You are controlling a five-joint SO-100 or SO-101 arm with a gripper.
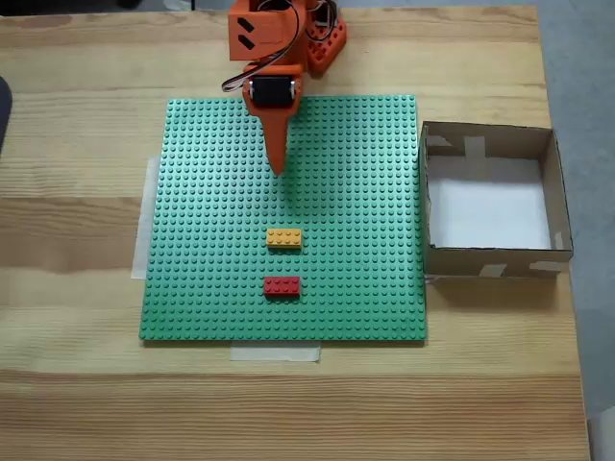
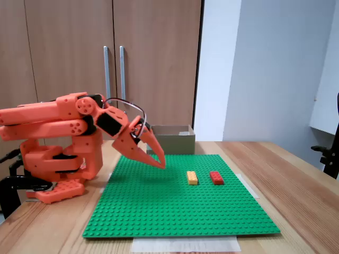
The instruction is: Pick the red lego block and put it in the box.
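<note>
Red lego block — untouched (nr yellow)

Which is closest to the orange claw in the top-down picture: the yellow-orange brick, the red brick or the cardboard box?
From the gripper:
1. Yellow-orange brick, just below the tip.
2. Red lego block, further down.
3. Brown cardboard box, off to the right.

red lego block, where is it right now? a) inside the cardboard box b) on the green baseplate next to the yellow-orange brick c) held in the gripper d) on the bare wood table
b: the red lego block sits on the green baseplate beside the yellow-orange brick, while the gripper hangs apart from both and the box holds no brick.
</note>
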